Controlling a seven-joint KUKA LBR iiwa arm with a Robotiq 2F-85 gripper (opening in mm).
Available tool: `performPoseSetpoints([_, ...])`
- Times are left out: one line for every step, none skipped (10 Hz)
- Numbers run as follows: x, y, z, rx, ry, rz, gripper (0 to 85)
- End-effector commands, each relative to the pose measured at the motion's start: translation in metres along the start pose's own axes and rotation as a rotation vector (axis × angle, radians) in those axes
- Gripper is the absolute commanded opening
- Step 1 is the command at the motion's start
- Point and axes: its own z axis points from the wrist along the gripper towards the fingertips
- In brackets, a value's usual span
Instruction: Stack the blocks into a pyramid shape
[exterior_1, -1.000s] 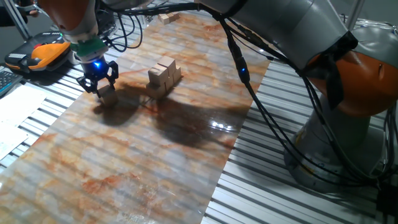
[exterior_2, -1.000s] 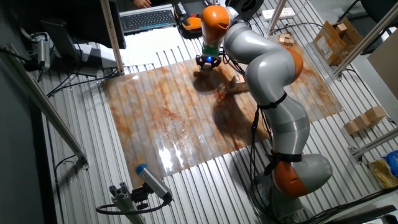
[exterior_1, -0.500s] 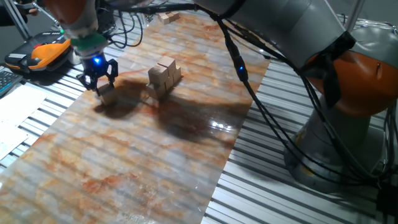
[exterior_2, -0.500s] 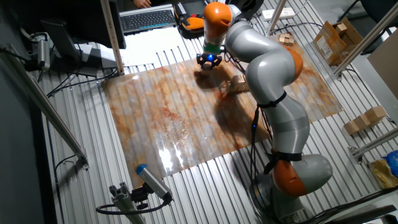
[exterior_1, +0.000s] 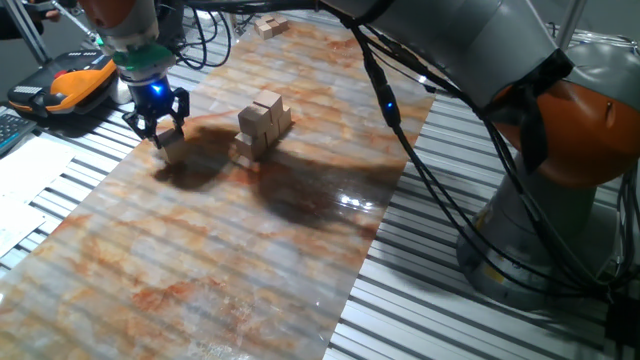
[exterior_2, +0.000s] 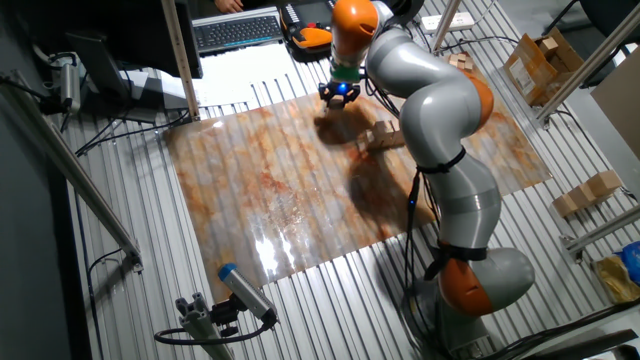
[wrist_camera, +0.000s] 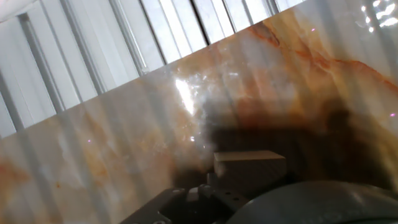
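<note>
- Marbled orange-and-white sheet (exterior_1: 200, 250) covers the table, lying on ribbed metal slats (exterior_1: 470, 320).
- At far left in one fixed view, an orange-and-black device (exterior_1: 70, 85) rests on the slats just off the sheet's edge.
- Next comes the gripper (exterior_1: 162, 133), with a blue light glowing on its body; its dark fingers (exterior_1: 147, 127) point down and are clamped on a block (exterior_1: 171, 146) of tan wood.
- That block sits low between the fingers, close above the sheet; whether it touches the surface I cannot tell.
- In the hand view the block (wrist_camera: 250, 167) shows just past the dark gripper body, with its shadow spread over the sheet (wrist_camera: 124, 137).
- To the right, well apart from the gripper, the stack (exterior_1: 262, 122) stands near the sheet's middle: several blocks in a tight cluster with two cubes (exterior_1: 267, 103) on top.
- Farther back, loose blocks (exterior_1: 270, 27) lie near the sheet's far end.
- Right of the stack, the grey arm (exterior_1: 450, 50) arches over the table, black cables (exterior_1: 400, 130) hanging along it down to the orange-banded base (exterior_1: 570, 130).
- In the other fixed view the gripper (exterior_2: 339, 94) is at the sheet's far edge, the stack (exterior_2: 381, 134) to its right.
</note>
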Motion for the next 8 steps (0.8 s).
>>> performPoseSetpoints([0.002,-0.001,-0.004,-0.002,0.001,-0.008,0.0])
performPoseSetpoints([0.004,-0.002,-0.008,0.001,0.000,-0.016,0.0])
performPoseSetpoints([0.006,-0.002,-0.012,0.006,-0.001,-0.022,0.0])
performPoseSetpoints([0.009,-0.003,-0.015,0.002,-0.003,-0.025,0.0])
performPoseSetpoints([0.011,-0.004,-0.018,0.002,-0.009,-0.031,0.0])
performPoseSetpoints([0.014,-0.005,-0.021,-0.001,-0.012,-0.046,0.0])
performPoseSetpoints([0.018,-0.007,-0.025,-0.007,-0.014,-0.063,0.0])
performPoseSetpoints([0.022,-0.009,-0.031,-0.009,-0.016,-0.080,0.0])
